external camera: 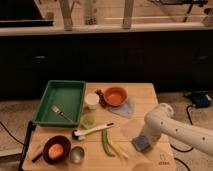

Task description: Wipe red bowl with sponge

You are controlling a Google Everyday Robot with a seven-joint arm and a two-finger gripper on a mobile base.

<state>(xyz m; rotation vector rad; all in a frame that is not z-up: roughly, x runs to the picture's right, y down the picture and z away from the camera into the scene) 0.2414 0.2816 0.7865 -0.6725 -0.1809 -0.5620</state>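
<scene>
Out on the wooden table (146, 98), with gripper (141, 140) clenched on the sponge (142, 145) at the near right and the red bowl (115, 95) well apart at far centre beside the white cup (91, 100), lift straight up, squeeze firmly, then rub round inside the rim.

Wooden table (145, 97), green tray (62, 84), tool (142, 139) gripping sponge (142, 146)

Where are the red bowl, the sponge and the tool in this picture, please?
red bowl (115, 96): camera view, middle of its inside.
sponge (140, 146): camera view, its visible front part.
tool (143, 139): camera view, its lower end, down on the sponge.
</scene>
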